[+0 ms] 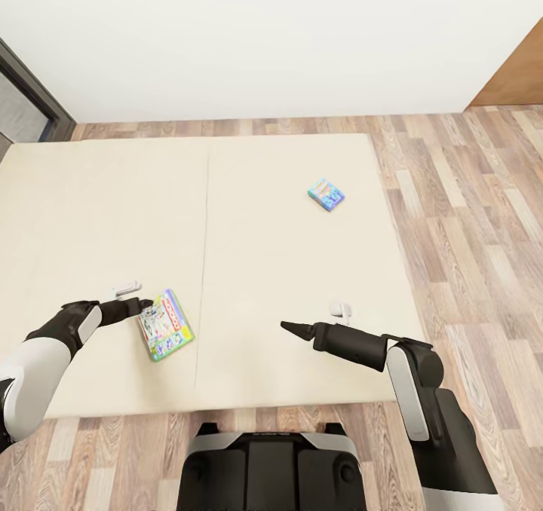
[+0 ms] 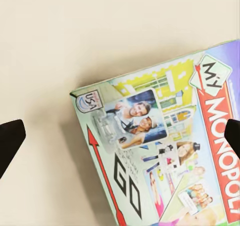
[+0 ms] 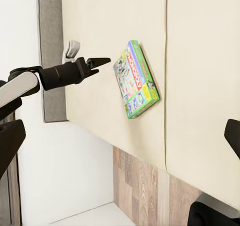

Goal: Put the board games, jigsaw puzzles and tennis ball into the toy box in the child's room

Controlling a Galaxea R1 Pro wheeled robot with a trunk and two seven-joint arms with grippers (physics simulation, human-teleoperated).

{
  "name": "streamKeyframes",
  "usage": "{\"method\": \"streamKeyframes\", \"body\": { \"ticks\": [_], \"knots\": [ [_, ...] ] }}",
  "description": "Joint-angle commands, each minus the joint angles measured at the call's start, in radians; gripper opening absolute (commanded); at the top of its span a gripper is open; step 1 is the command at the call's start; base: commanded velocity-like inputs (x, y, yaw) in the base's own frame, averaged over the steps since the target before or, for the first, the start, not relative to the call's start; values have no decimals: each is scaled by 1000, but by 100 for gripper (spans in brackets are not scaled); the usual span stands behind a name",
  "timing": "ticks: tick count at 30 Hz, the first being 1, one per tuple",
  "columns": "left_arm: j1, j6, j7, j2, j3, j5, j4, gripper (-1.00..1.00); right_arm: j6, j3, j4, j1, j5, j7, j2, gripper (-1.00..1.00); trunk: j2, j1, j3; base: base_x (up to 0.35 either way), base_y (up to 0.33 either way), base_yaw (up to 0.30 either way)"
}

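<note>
Two board games lie on the bed's bare beige mattress (image 1: 286,270). The white, green-edged Monopoly box (image 1: 164,324) is near the front left, and the left wrist view shows it close up (image 2: 165,151). My left gripper (image 1: 143,305) hovers open at that box's far-left corner, with its fingertips (image 2: 10,141) set wide apart above the box. The small blue box (image 1: 326,194) rests further back on the right. My right gripper (image 1: 290,327) is open above bare mattress, well short of the blue box. The right wrist view takes in the Monopoly box (image 3: 136,80) and the left gripper (image 3: 102,62).
Wood-plank floor (image 1: 467,217) runs along the right of the bed and behind it, up to a white wall (image 1: 264,36). A dark-framed window (image 1: 23,96) is at the far left and a brown wooden panel (image 1: 520,74) at the far right. My base (image 1: 271,466) stands at the bed's front edge.
</note>
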Motion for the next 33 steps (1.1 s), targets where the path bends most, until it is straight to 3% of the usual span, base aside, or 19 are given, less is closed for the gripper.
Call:
{"method": "streamKeyframes", "body": {
  "ticks": [1, 8, 29, 33],
  "knots": [
    [-1, 7, -12, 0, 7, -1, -1, 100, 5, -2, 0, -1, 5, 8, 1, 100, -2, 0, -3, 0, 0, 0],
    [0, 6, -111, 1, 5, -3, -1, 100, 4, -1, 0, 0, 6, 8, 1, 100, -2, 0, -14, 0, 0, 0],
    [0, 5, -145, 51, 4, 0, -1, 100, 4, 0, 0, 0, 6, 6, 1, 100, -2, 0, -49, 0, 0, 0],
    [0, 4, -186, 65, 4, 0, -1, 100, 4, 0, 0, -1, 6, 6, 1, 100, -2, 0, -56, 0, 0, 0]
  ]
}}
